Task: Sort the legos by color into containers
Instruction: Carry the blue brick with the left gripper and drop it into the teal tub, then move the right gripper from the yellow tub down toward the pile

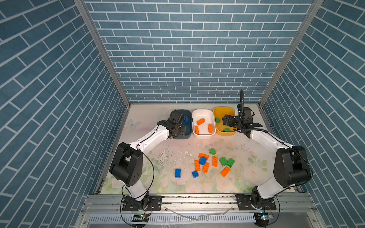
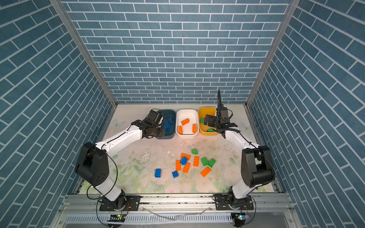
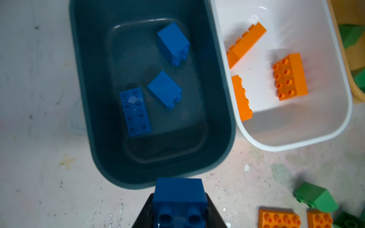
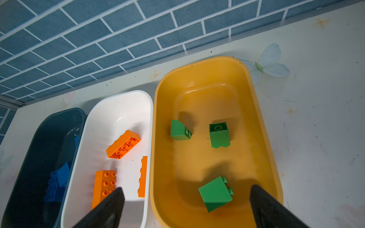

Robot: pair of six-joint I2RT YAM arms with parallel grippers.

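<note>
Left wrist view: the left tool pinches a blue brick at the rim of the teal tub. Dropped early, it could bounce out. The right tool is spread.

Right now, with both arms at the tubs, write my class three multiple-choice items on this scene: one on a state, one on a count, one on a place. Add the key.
1. The left gripper, by the teal tub, is: A shut on a blue brick; B open and empty; C shut on an orange one.
2. Orange bricks in the white tub: A two; B three; C five.
3. The sorted green bricks lie in: A the teal tub; B the white tub; C the yellow tub.

Key:
1 A, the blue brick sits clamped in the left wrist view.
2 B, three show in both wrist views.
3 C, all three lie on its yellow floor.
</note>
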